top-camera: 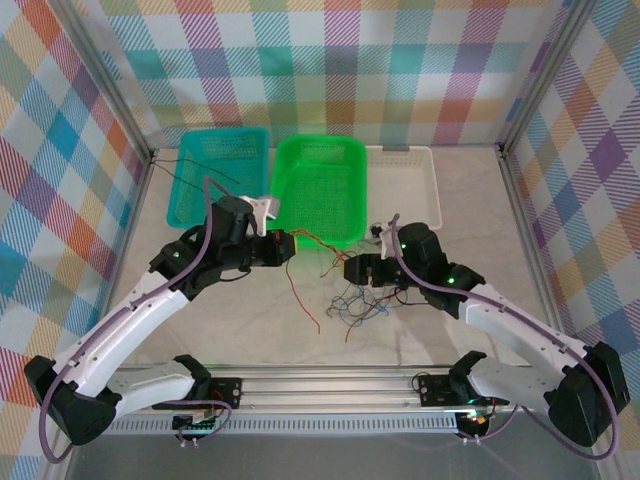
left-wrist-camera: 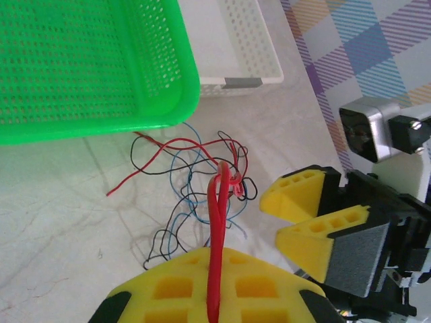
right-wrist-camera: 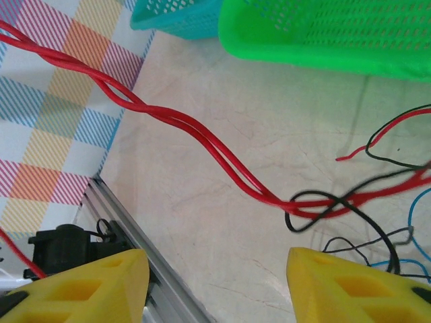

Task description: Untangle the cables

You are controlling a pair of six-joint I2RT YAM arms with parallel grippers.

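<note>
1. Two grippers, one loaded. The left gripper point(top-camera: 285, 248) is clamped on a doubled red cable point(left-wrist-camera: 217, 222), whose two strands pass up out of its yellow pads. The right gripper point(top-camera: 356, 270) stands with its jaws apart and nothing between them; in its own wrist view we see bare table between the fingers point(right-wrist-camera: 87, 286).
2. One tangle of cables point(top-camera: 357, 303): thin red, black and blue strands, loosely heaped near the middle of the table point(top-camera: 470, 220), on the near-edge side of the green basket point(top-camera: 320, 190).
3. Bearing. From the left gripper the red cable runs toward the table's right edge and into the heap. Its long axis is that raised, twisted line.
4. Relation to the free tool. In the right wrist view the twisted red pair crosses slantwise ahead of the open jaws, beyond the fingertips and not between them. It meets a black loop at the edge of the heap.
5. Nearer arm. The right one; the heap lies just beside its gripper. We judge it best placed to pin the tangle or pick a strand.
</note>
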